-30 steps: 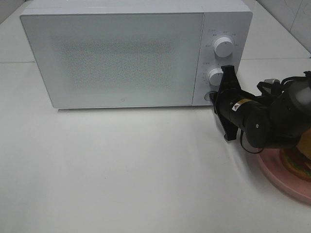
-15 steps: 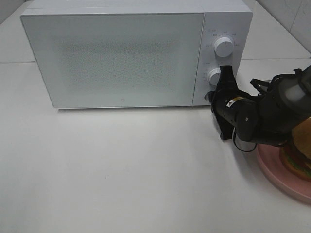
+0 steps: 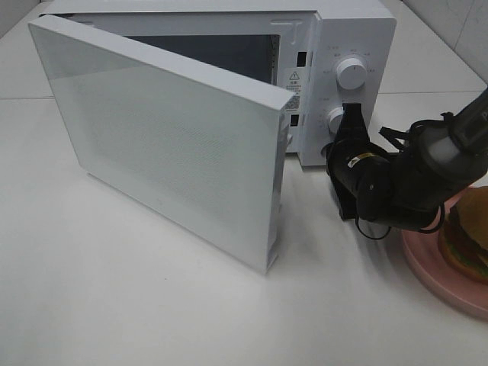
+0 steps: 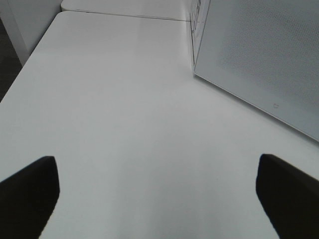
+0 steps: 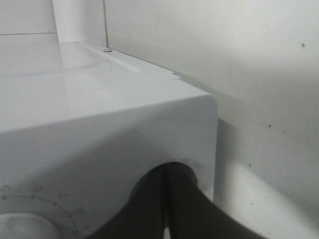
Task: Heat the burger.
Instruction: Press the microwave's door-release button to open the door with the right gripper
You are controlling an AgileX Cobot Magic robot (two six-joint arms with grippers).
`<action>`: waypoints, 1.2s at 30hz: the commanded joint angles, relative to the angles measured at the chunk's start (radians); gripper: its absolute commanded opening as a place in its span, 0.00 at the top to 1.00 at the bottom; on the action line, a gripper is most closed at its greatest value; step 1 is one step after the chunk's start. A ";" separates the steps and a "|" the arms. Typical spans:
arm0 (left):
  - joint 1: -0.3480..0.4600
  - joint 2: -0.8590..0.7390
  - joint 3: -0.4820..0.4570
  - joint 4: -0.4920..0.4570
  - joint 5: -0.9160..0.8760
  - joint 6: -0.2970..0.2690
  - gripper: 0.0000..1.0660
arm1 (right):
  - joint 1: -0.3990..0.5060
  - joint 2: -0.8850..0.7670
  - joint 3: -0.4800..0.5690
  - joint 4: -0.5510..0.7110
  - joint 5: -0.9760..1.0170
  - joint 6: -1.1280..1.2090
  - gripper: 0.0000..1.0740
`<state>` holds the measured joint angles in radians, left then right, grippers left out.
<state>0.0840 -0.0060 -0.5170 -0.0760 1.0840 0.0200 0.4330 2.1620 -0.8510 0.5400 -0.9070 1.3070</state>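
The burger (image 3: pixel 467 236), with a golden-brown bun, sits on a pink plate (image 3: pixel 431 273) at the far right edge of the table. The white microwave (image 3: pixel 354 34) stands at the back, and its door (image 3: pixel 168 141) is swung open toward the front left, showing the dark cavity. My right gripper (image 3: pixel 336 152) is shut and its tip is against the microwave's control panel just below the lower knob (image 3: pixel 336 120). The right wrist view shows its closed fingers (image 5: pixel 167 209) pressed to the panel. My left gripper (image 4: pixel 159 199) is open and empty over bare table, left of the door (image 4: pixel 264 55).
The open door juts out over the middle of the table, its free edge near the front centre. The upper knob (image 3: pixel 351 73) is on the panel. White table (image 3: pixel 114 305) lies in front and to the left. A tiled wall is at the back right.
The microwave door, closed in the earlier frames, has sprung open and swung out to the front left. My right gripper has edged in against the panel below the lower knob.
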 commanded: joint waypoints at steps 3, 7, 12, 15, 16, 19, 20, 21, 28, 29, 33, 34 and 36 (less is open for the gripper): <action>0.002 -0.011 0.002 -0.005 -0.013 0.000 0.06 | -0.056 -0.012 -0.082 0.054 -0.306 -0.022 1.00; 0.002 -0.011 0.002 -0.005 -0.013 0.000 0.06 | -0.056 -0.012 -0.082 0.028 -0.264 -0.022 1.00; 0.002 -0.011 0.002 -0.005 -0.013 0.000 0.06 | -0.056 -0.012 -0.082 -0.006 -0.236 -0.022 1.00; 0.002 -0.011 0.002 -0.005 -0.013 0.000 0.06 | -0.054 -0.012 -0.082 -0.014 -0.204 -0.022 1.00; 0.002 -0.011 0.002 -0.005 -0.013 0.000 0.06 | -0.050 -0.012 -0.082 -0.018 -0.195 -0.020 1.00; 0.002 -0.011 0.002 -0.005 -0.013 0.000 0.06 | -0.044 -0.013 -0.082 -0.023 -0.179 -0.014 1.00; 0.002 -0.011 0.002 -0.005 -0.013 0.000 0.06 | -0.039 -0.013 -0.082 -0.049 -0.154 -0.010 1.00; 0.002 -0.011 0.002 -0.005 -0.013 0.000 0.06 | -0.032 -0.013 -0.080 -0.051 -0.144 -0.009 1.00; 0.002 -0.011 0.002 -0.005 -0.013 0.000 0.06 | -0.009 -0.031 -0.018 -0.049 -0.126 0.019 1.00; 0.002 -0.011 0.002 -0.005 -0.013 0.000 0.06 | -0.009 -0.036 -0.007 -0.052 -0.126 0.019 1.00; 0.002 -0.011 0.002 -0.005 -0.013 0.000 0.06 | -0.009 -0.055 0.025 -0.051 -0.128 0.019 1.00; 0.002 -0.011 0.002 -0.005 -0.013 0.000 0.06 | -0.009 -0.070 0.044 -0.051 -0.128 0.019 1.00; 0.002 -0.011 0.002 -0.005 -0.013 0.000 0.06 | -0.009 -0.083 0.065 -0.056 -0.126 0.019 1.00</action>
<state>0.0840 -0.0060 -0.5170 -0.0760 1.0840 0.0200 0.4400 2.1160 -0.7900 0.4700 -0.9190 1.3320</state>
